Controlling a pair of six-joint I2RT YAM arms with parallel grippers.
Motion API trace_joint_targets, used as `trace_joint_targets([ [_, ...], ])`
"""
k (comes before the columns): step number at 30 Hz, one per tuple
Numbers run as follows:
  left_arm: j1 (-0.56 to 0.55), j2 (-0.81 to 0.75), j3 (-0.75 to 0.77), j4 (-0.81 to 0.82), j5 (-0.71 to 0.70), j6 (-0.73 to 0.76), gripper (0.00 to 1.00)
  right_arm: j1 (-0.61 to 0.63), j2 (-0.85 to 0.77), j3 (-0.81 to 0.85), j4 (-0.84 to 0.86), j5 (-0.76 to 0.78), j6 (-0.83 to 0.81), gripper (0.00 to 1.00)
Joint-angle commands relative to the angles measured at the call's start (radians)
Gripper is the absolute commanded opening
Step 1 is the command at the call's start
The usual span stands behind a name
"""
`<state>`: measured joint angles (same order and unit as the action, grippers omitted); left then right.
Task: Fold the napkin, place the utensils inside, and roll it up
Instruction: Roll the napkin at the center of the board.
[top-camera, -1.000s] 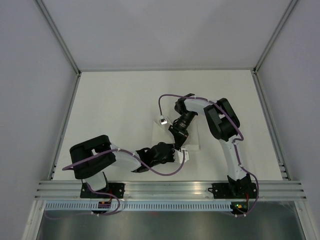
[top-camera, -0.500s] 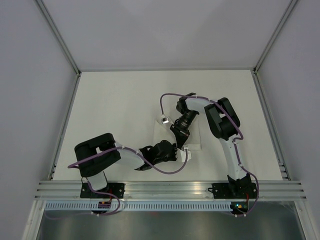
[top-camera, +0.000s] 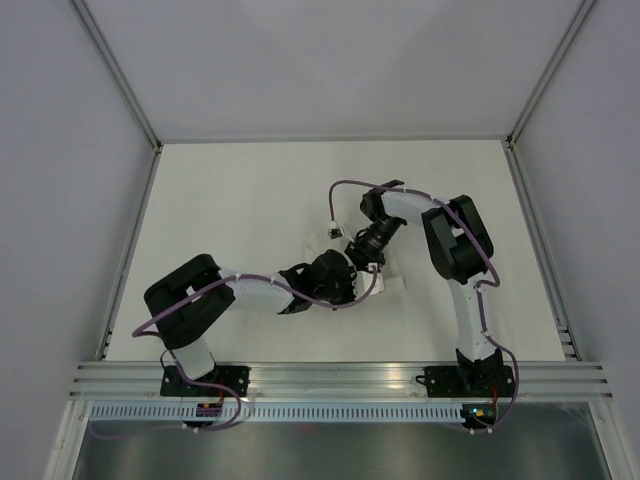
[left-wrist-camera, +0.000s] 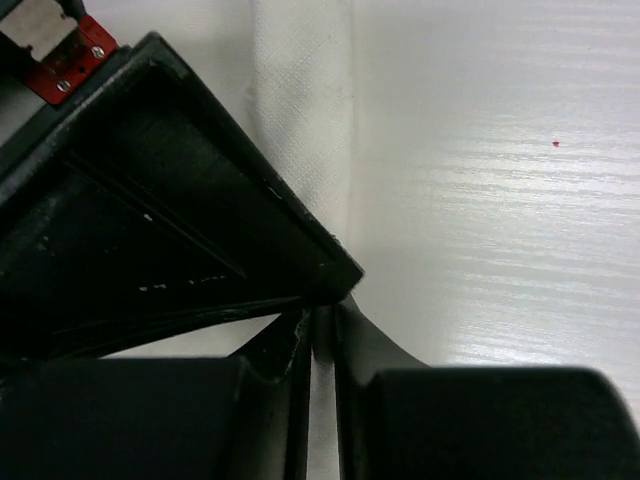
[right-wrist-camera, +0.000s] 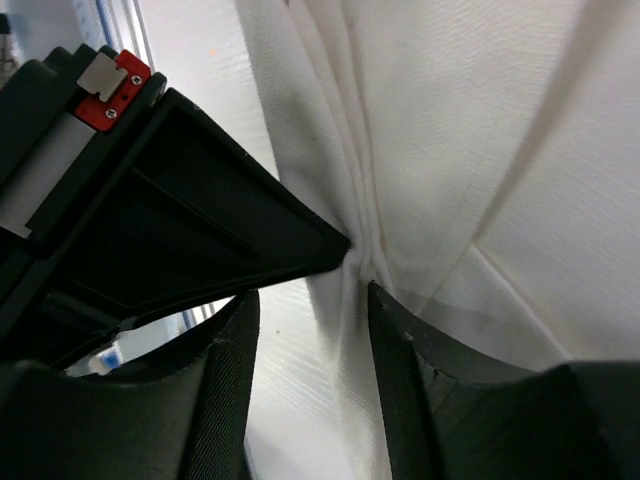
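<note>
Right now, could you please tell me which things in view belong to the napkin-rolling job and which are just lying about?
For the job: napkin, pinched by left gripper. No cutlery shows.
Just there: table; red speck on it.

Count, referenced to table (top-camera: 230, 220):
- Napkin (top-camera: 392, 283): 1, white, near table centre.
- Arms: 2, bases at table near edge.
- Grippers: 2, left gripper (top-camera: 352, 287), right gripper (top-camera: 352, 256), both at napkin.
- Utensils: 0 visible.
</note>
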<state>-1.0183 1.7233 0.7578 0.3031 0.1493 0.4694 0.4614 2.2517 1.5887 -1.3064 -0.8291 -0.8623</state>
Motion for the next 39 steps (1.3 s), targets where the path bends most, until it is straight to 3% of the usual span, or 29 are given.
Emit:
trace_joint_targets([
  [1, 0.038, -0.01, 0.046, -0.162, 0.188, -0.115, 0.02, -0.041, -0.067, -0.01, 0.228, 0.067, 0.009, 0.55],
  [11, 0.161, 0.03, 0.089, -0.186, 0.444, -0.23, 0.02, -0.237, -0.285, -0.131, 0.485, -0.034, 0.219, 0.56],
  [15, 0.23, 0.094, 0.121, -0.205, 0.567, -0.29, 0.02, -0.296, -0.412, -0.277, 0.596, -0.03, 0.206, 0.56],
  [20, 0.287, 0.185, 0.178, -0.248, 0.708, -0.327, 0.02, -0.293, -0.633, -0.456, 0.665, -0.013, 0.073, 0.59],
  [27, 0.339, 0.292, 0.233, -0.272, 0.811, -0.37, 0.02, -0.152, -0.932, -0.784, 0.837, 0.148, -0.08, 0.63],
  [30, 0.35, 0.324, 0.247, -0.288, 0.832, -0.371, 0.02, -0.009, -1.009, -0.899, 0.964, 0.272, -0.075, 0.65],
  [39, 0.365, 0.383, 0.282, -0.332, 0.866, -0.365, 0.02, 0.218, -0.975, -1.009, 1.157, 0.474, -0.063, 0.66],
])
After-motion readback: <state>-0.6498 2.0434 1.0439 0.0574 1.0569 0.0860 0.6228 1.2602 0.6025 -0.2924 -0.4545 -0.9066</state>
